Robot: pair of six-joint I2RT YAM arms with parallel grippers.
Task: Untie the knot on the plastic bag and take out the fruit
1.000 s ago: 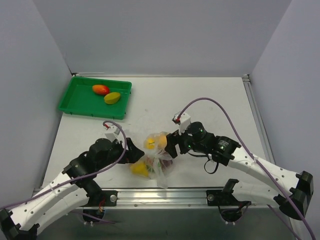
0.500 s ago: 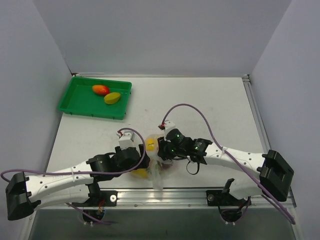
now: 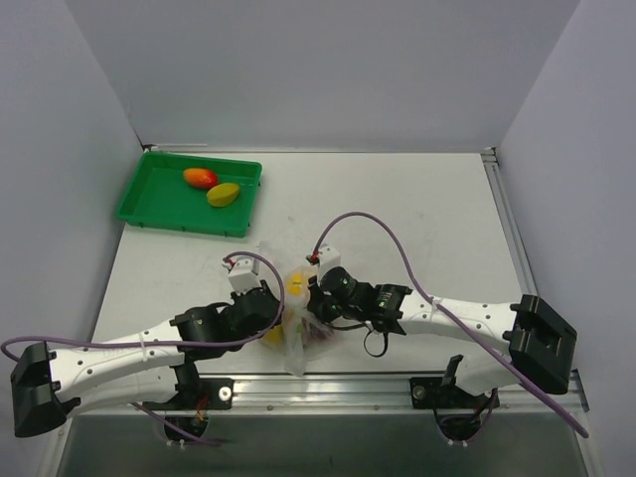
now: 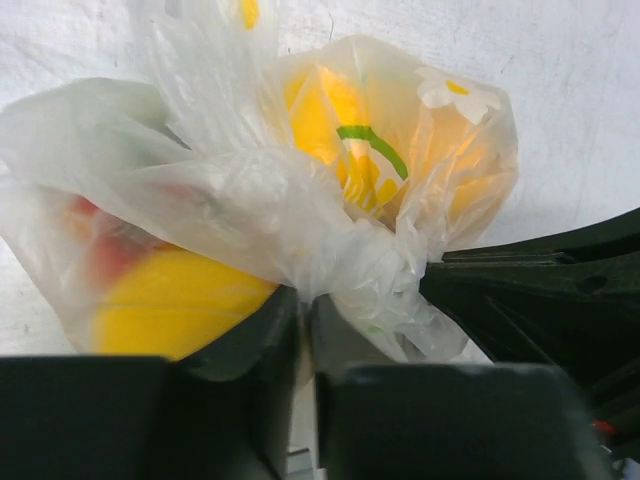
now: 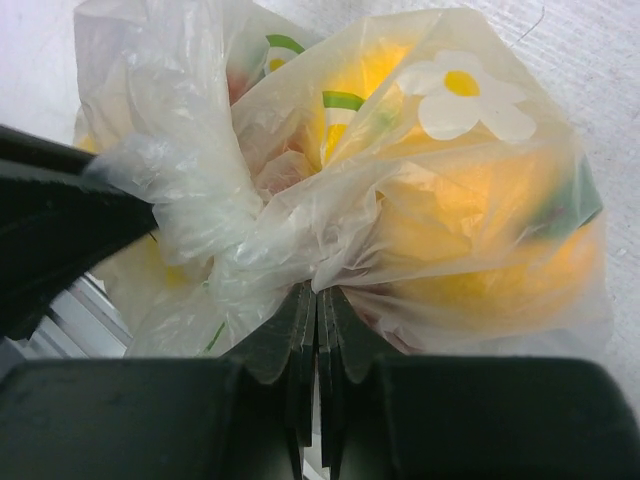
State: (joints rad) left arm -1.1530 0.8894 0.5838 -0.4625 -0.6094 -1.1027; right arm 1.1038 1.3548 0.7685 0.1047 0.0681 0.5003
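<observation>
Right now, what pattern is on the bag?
White daisies with yellow centres on the clear bag; clearest in right wrist view.

This is a robotics lab test cell: a white desk [image 3: 397,199] boxed in by plain grey partition walls [image 3: 318,70], a left arm [image 3: 109,358] and a right arm [image 3: 467,318] bolted to a metal rail [image 3: 328,383] at the near edge, purple cables [image 3: 350,214], and only props, toy mangoes [image 3: 201,178] in a green tray [image 3: 154,199] far left and a plastic bag [image 5: 480,200] of toy fruit [image 5: 500,265].

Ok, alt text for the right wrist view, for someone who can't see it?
The right gripper has its black fingers shut on a clear plastic bag just under its bunched knot. Yellow and orange fruit shows through the daisy-printed plastic, and another black finger enters from the left.
</observation>
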